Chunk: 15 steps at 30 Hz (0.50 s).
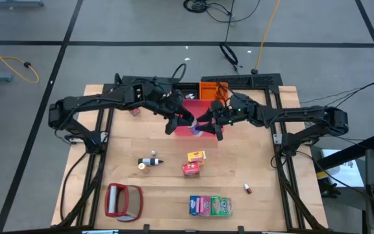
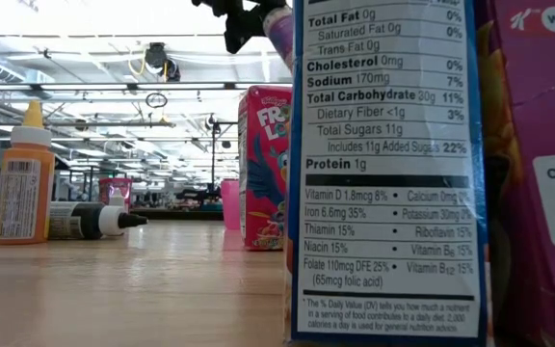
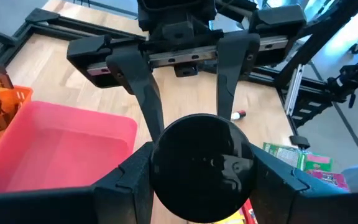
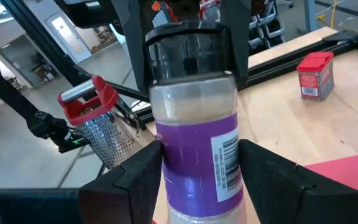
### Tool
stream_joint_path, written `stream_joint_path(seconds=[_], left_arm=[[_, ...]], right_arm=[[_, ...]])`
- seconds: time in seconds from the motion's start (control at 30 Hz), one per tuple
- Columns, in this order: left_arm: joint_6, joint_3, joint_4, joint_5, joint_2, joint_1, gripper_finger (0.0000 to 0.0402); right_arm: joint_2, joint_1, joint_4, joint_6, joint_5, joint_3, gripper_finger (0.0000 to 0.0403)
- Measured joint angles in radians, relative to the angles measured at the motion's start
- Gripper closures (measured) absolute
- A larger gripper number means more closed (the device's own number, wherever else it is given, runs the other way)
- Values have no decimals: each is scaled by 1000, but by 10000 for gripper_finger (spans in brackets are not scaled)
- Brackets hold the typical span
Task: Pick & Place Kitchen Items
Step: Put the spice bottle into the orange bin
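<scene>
A purple jar [image 4: 194,149] with a black lid [image 3: 201,165] hangs tilted between my two grippers, above the pink tray [image 1: 186,130] at the table's middle far side. My left gripper [image 1: 180,121] comes from the table's left and is shut on the lid. My right gripper [image 4: 197,177] comes level from the right and is open. Its fingers [image 4: 138,177] stand close on either side of the purple label. The low view shows only the jar's tip [image 2: 279,29] at the top. My left gripper pinches the jar's black lid by its round side [image 3: 157,168] between its two fingers. The fingers slant down from the table's left. The jar slants down to the right from the lid, lifted clear of the tray. Whether my right gripper's fingers touch the jar's label, I cannot tell.
An orange basket [image 1: 211,91] stands behind the tray and a small red container [image 4: 316,74] at the far left. Nearer lie two small bottles [image 1: 149,162], a yellow carton [image 1: 196,156] and a red carton [image 1: 191,169], a red-framed grater [image 1: 123,200] and the pink and green packets [image 1: 210,205].
</scene>
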Motion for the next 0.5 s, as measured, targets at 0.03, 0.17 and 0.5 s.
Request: stream_joint_path(seconds=[0.03, 0.17, 0.5], left_arm=[[0, 0, 0, 0, 1, 0, 215], [0, 0, 14, -1, 0, 0, 215], [-1, 1, 22, -7, 0, -2, 215]], right_arm=[[6, 1, 4, 0, 0, 0, 202], [24, 7, 53, 13, 4, 0, 201], [26, 5, 76, 51, 5, 0, 184]])
